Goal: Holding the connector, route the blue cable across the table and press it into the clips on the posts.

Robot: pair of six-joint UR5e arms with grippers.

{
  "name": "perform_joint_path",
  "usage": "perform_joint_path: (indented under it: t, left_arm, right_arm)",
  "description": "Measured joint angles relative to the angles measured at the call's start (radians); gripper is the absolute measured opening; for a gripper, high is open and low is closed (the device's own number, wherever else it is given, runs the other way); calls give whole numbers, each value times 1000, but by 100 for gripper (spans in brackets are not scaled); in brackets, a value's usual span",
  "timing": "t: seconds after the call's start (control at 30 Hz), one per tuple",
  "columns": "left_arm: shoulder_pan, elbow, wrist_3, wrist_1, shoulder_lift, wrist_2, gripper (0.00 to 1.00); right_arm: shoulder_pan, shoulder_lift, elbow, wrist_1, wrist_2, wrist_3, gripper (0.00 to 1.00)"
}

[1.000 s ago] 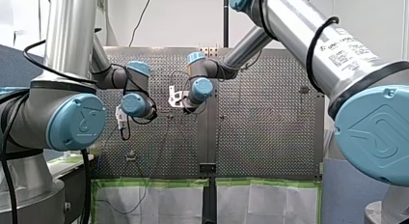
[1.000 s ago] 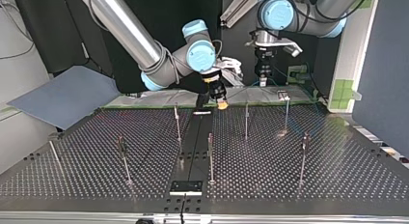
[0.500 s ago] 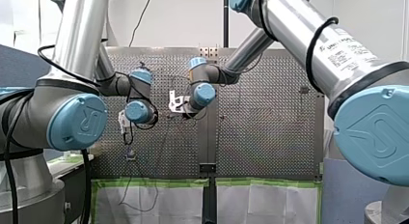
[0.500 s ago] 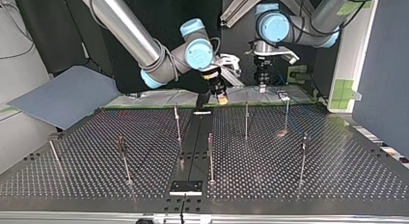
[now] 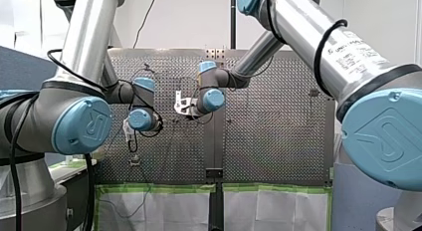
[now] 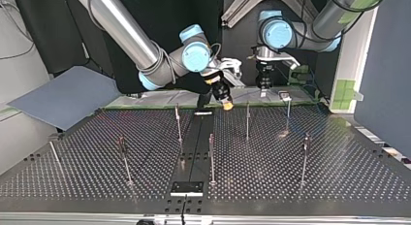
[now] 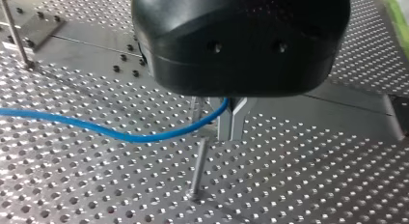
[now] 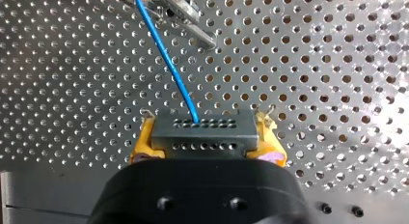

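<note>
My right gripper [image 8: 206,135] clamps the connector [image 8: 201,131]; my left gripper [image 7: 218,119], the blue cable. I'd hold the blue cable [image 7: 120,135] taut (no slack) toward the post [image 7: 197,168].

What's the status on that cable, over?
Right tool clamped on connector. Left tool shut on blue cable, post just ahead. No obstruction seen.

Front and top views face oppositely across the table [image 6: 291,186].
</note>
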Motion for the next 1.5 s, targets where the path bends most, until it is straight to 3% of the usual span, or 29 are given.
perform_joint_path:
  t: [0.33, 0.5, 0.7, 1.23, 1.5]
  left_arm:
    - [25, 44, -7, 0, -8, 36, 0]
    - [33, 77, -8, 6, -48, 58, 0]
    - [47, 125, -11, 12, -102, 64, 0]
    - [89, 192, -13, -25, -120, 133, 0]
    - [99, 246, -4, -31, -175, 144, 0]
  right_arm:
    - [-34, 23, 0, -10, -3, 11, 0]
    - [-53, 26, -1, -14, -9, 12, 0]
    - [-65, 27, 0, -23, -22, 20, 0]
    - [-98, 31, 0, -51, -43, 38, 0]
    - [-111, 33, 0, -51, -45, 39, 0]
